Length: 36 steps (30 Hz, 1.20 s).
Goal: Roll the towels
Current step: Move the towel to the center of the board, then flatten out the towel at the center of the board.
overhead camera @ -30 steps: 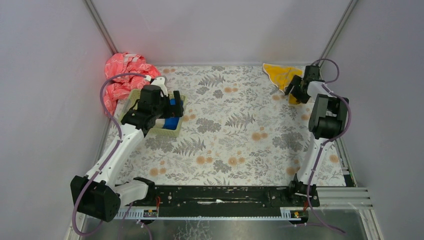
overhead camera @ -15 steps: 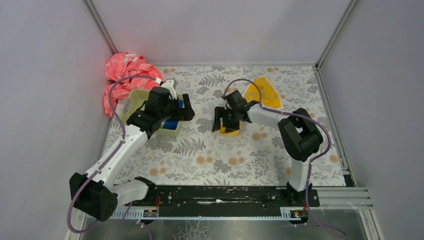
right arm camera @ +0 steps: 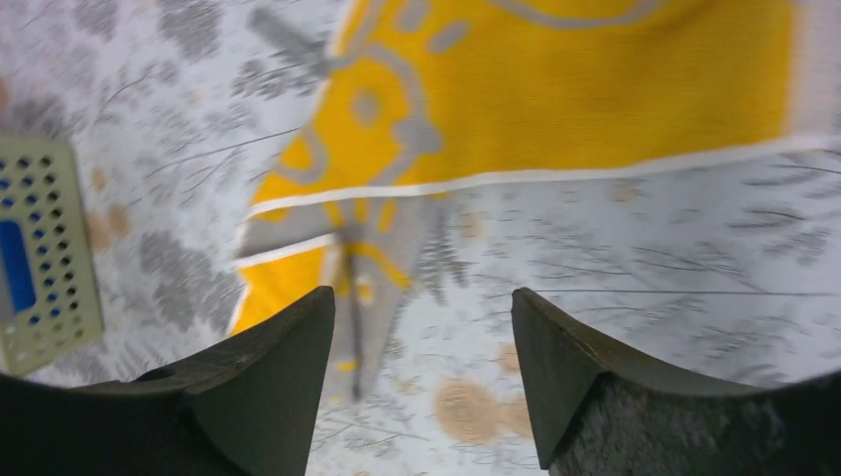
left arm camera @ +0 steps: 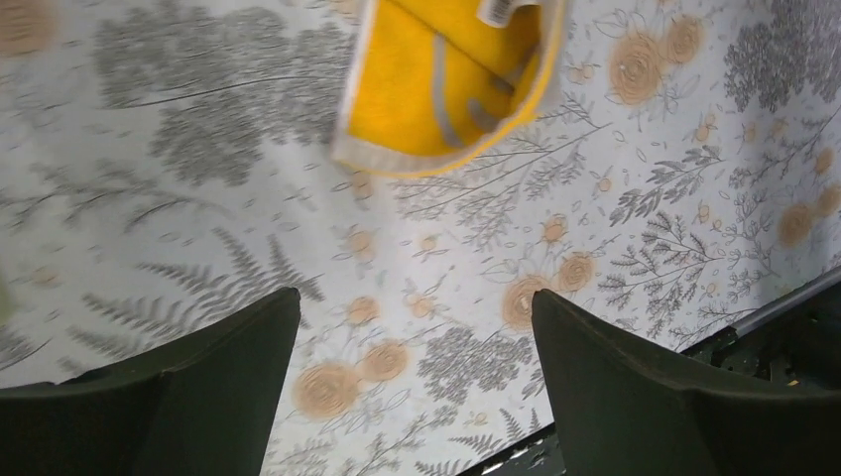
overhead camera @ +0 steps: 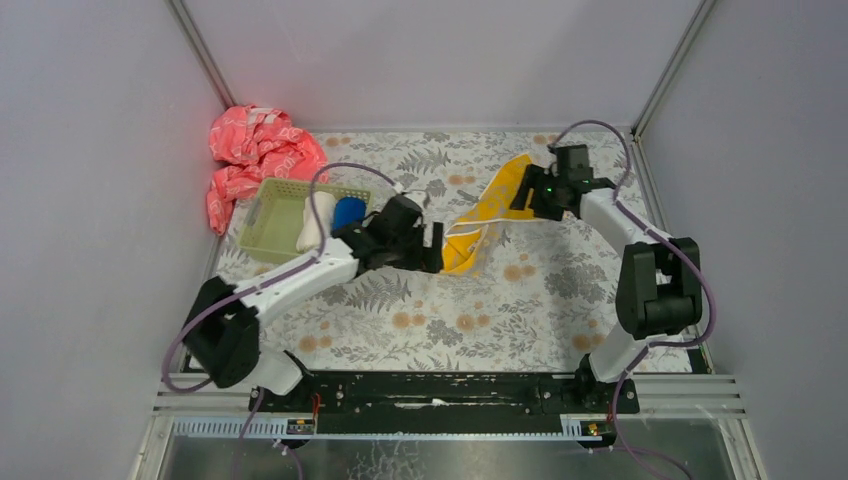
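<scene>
While both arms reach over the fern-and-flower printed counter (overhead camera: 480,310), I count three towels, one basket and one loose cloth. Only one towel is out on the counter: the yellow-orange towel (overhead camera: 487,215). It lies in a long slanting strip at the middle, far end toward the right rear, near end bunched and folded over. My right wrist camera shows a grey pattern and a white border on it. My left wrist camera shows a small white tag (left arm camera: 499,10) at the towel's edge, cut off by the top of the picture. I can read no writing on it, and no brand shows anywhere else. The left hand (overhead camera: 436,250) sits just beside the bunched near end, its two fingers spread wide with only bare counter between them. The right hand (overhead camera: 522,197) is at the far end of the same towel, fingers also apart and gripping nothing. The other two towels are in the pale green perforated basket (overhead camera: 262,222) at the left: the cream-white towel (overhead camera: 314,222) and the royal blue towel (overhead camera: 347,212), side by side, each a compact bundle. Behind the basket, in the left rear corner, lies one crumpled pink-red cloth (overhead camera: 255,150) with a white pattern
</scene>
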Each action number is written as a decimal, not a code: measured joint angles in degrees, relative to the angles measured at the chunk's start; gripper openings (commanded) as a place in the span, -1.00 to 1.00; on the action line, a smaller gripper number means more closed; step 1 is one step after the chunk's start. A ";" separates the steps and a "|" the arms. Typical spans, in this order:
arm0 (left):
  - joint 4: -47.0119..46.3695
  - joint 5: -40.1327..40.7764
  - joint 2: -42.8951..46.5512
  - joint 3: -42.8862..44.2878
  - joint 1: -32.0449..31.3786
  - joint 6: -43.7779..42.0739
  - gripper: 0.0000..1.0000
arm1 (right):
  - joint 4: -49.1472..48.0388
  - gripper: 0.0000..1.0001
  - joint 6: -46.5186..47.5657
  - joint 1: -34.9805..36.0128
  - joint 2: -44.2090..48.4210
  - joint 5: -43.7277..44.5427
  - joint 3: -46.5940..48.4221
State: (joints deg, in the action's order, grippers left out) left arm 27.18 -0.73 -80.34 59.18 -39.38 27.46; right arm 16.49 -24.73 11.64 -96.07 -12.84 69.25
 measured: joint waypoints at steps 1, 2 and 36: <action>-0.20 0.13 -2.49 1.25 -1.66 0.00 0.68 | 0.04 0.43 0.26 -2.49 -0.26 -0.13 -0.57; -0.61 0.31 -4.92 2.69 -2.99 0.00 0.66 | 0.22 0.43 0.48 -4.59 -0.70 -0.22 -0.87; -4.46 19.21 -49.35 43.23 -9.97 -14.25 -0.97 | -6.01 0.41 -1.11 -13.77 -8.59 -1.53 -2.19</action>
State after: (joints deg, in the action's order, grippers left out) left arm 22.72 18.48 -129.69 102.41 -49.34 13.21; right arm 10.48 -25.85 -2.13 -104.66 -14.37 67.07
